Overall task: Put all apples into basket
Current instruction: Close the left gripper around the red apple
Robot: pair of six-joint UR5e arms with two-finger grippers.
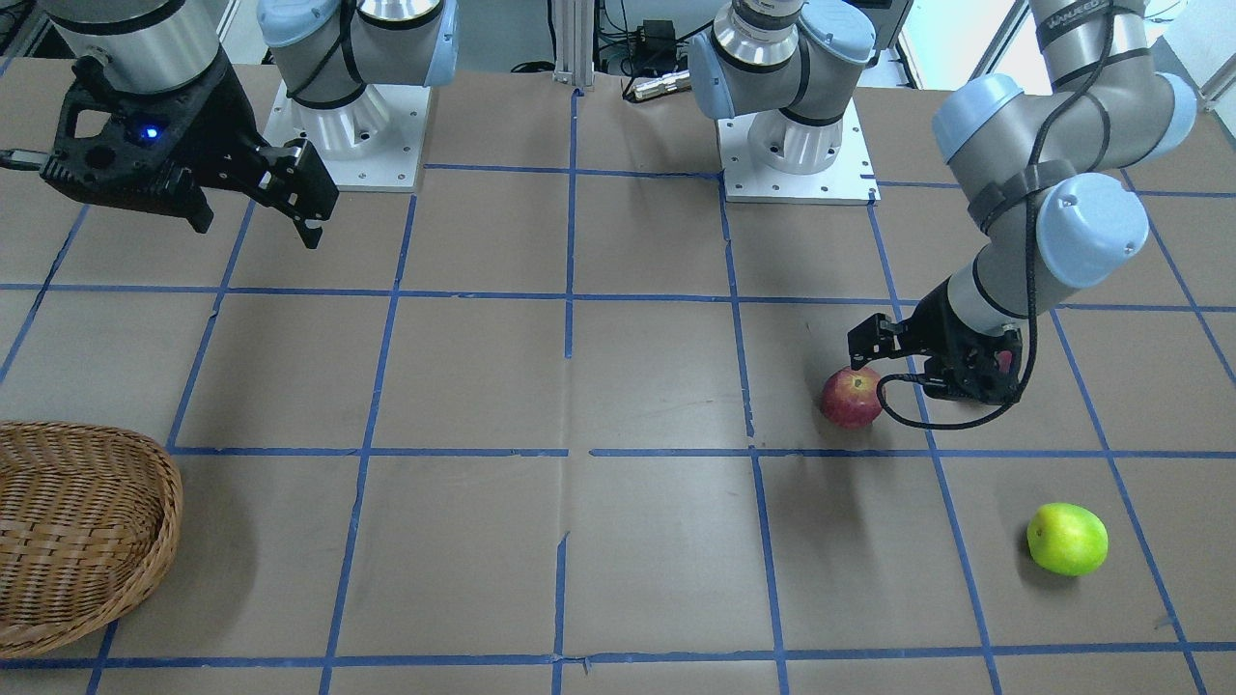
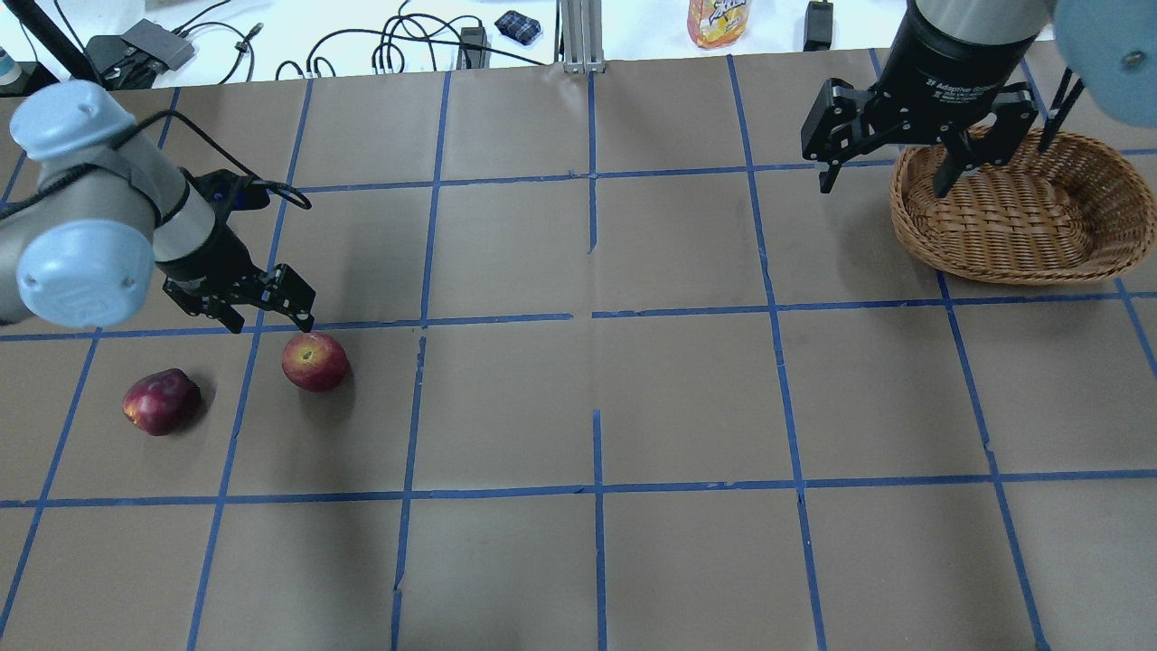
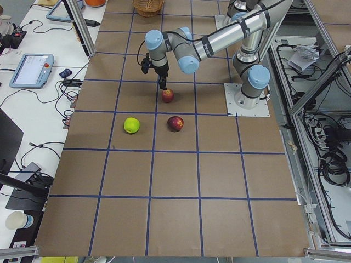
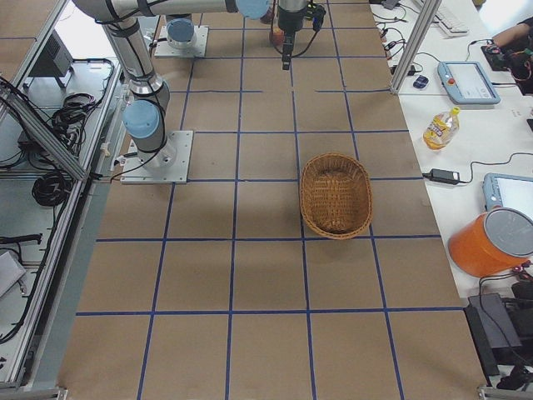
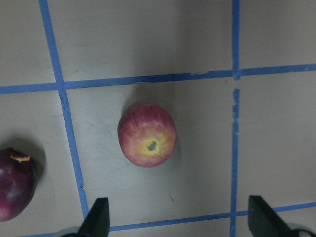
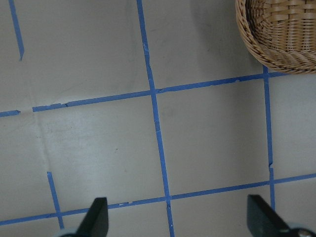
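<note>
Robot lab: grid-taped table (image 3: pixel 175 181), teach pendants (image 4: pixel 469 81)

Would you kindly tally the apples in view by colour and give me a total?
red-and-yellow apple: 1
dark maroon apple: 1
lime green apple: 1
Total: 3 apples, none of them in the basket.
</note>
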